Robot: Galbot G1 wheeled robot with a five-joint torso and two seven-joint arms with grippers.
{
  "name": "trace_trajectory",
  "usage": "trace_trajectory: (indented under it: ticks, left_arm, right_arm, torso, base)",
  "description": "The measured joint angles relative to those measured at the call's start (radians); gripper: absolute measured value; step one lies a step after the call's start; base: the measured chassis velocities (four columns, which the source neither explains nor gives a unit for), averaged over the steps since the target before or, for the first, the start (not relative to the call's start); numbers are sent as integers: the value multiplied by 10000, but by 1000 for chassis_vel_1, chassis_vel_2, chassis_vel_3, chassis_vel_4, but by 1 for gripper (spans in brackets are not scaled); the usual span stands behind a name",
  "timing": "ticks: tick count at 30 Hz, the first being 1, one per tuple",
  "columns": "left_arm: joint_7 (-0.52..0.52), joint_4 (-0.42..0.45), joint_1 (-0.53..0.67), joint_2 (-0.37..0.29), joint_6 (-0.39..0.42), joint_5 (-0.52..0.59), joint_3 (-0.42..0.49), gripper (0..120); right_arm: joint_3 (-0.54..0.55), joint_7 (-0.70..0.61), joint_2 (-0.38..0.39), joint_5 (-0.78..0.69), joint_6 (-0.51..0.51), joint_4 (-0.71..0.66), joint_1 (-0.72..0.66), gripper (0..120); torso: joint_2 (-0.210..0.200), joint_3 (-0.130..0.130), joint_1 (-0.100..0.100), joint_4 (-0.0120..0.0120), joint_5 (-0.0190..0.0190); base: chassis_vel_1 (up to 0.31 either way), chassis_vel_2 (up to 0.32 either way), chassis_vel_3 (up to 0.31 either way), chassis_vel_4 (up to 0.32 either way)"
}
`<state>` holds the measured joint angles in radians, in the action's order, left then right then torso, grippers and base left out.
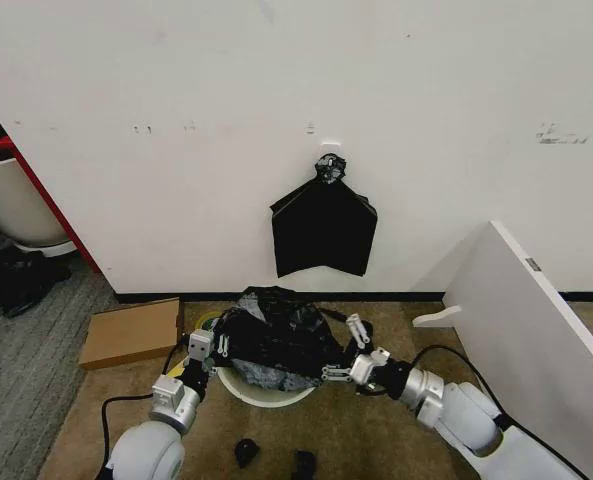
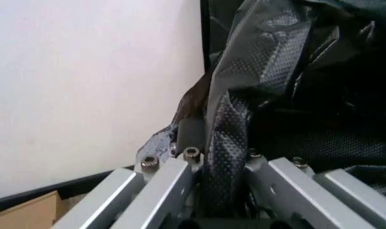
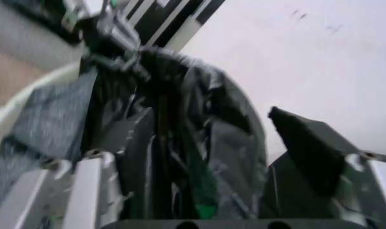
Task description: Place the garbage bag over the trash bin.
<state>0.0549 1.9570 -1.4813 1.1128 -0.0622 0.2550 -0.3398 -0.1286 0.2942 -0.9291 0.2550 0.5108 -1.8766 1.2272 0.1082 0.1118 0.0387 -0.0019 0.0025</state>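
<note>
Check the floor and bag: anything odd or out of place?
Garbage bag sits bunched on the trash bin, held by left gripper and right gripper. Two small black scraps lie loose on the carpet.

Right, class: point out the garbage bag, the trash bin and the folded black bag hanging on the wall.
garbage bag point(image 1: 276, 335): head view, the crinkled bulk heaped over the bin's mouth.
trash bin point(image 1: 266, 393): head view, the bare white rim facing the robot.
folded black bag point(image 1: 323, 235): head view, its flat middle, below the knot.
</note>
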Motion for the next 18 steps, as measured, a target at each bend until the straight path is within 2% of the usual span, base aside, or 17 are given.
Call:
trace_trajectory:
  ticks: [3,4,6,8,10,14,16,18]
  left_arm:
    - [2,57,-44,55,6,86,-7,1]
    - [2,57,-44,55,6,86,-7,1]
    - [5,120,-65,62,46,199,-8,1]
    - [7,149,-99,73,84,241,-8,1]
    - [7,173,-128,88,116,280,-8,1]
    - [8,380,-273,147,312,610,-6,1]
    - [8,454,-314,150,379,727,-7,1]
    - [9,556,-369,150,469,876,-20,1]
  right_arm:
    - [-199,448,-36,520,-157,11,-5,54]
    - [-199,448,-36,520,-157,11,-5,54]
    - [-264,488,-46,647,-180,9,-4,47]
    - [-260,296,-71,680,-261,-15,-4,36]
    - [-241,91,-88,731,-338,-40,-4,33]
    - [-289,-363,-172,1295,-466,-85,-4,15]
    - [-344,-400,-193,1464,-452,-91,-11,12]
    - [-390,-434,-219,1539,-410,-106,-26,4]
  torso:
    - [0,0,0,-1,0]
    - [0,0,0,-1,0]
    - [0,0,0,-2,0]
    - [0,0,0,-1,1]
    - [0,0,0,-1,1]
    - [-1,0,0,-1,2]
    - [0,0,0,-1,1]
    - [0,0,0,-1,1]
  base:
    - [0,0,0,0]
    - [0,0,0,0]
    - [0,0,0,0]
    - [0,0,0,0]
    - [0,0,0,0]
    - [0,0,0,0]
    - [0,0,0,0]
    - [0,0,0,0]
